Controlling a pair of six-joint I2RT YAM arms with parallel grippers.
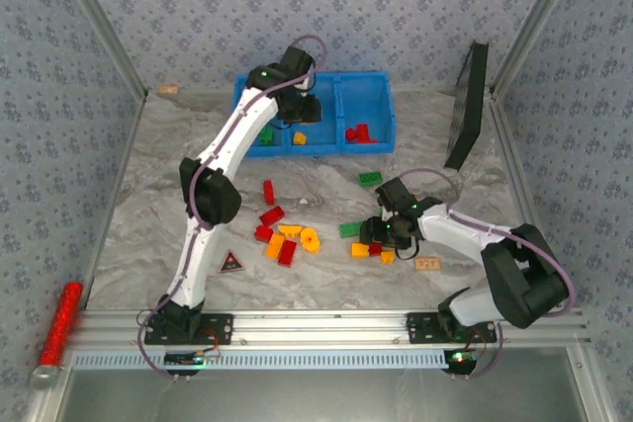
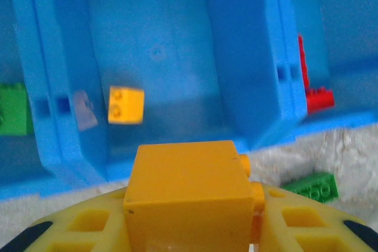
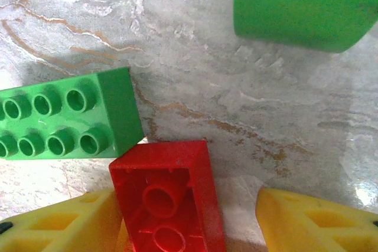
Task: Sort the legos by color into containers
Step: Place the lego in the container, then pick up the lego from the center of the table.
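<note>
Done so far: blue bin (image 1: 388, 96) at 12 o'clock of the table holds few legos: green brick (image 1: 265, 135) in L compartment, orange brick (image 1: 299, 137) in mid, red bricks (image 1: 358, 132) in R.
Left gripper (image 1: 300, 106): above the mid compartment, clamped on an orange-yellow brick (image 2: 186, 190); not dropped yet.
Right gripper (image 3: 189, 228): low at 4 o'clock, fingers apart, an upturned red brick (image 3: 168, 205) between them, not squeezed.
Left to do: approx a dozen loose legos (image 1: 290, 231) in mixed colours mid-table; task looks early on.
Around: black panel (image 1: 465, 106) at 2 o'clock, triangular tag (image 1: 230, 263) at 7, red glitter cylinder (image 1: 59, 323) at 8.
In the way: studded green brick (image 3: 65, 122) sits just beside the upturned red one, maybe touching; a grab could nudge it.
</note>
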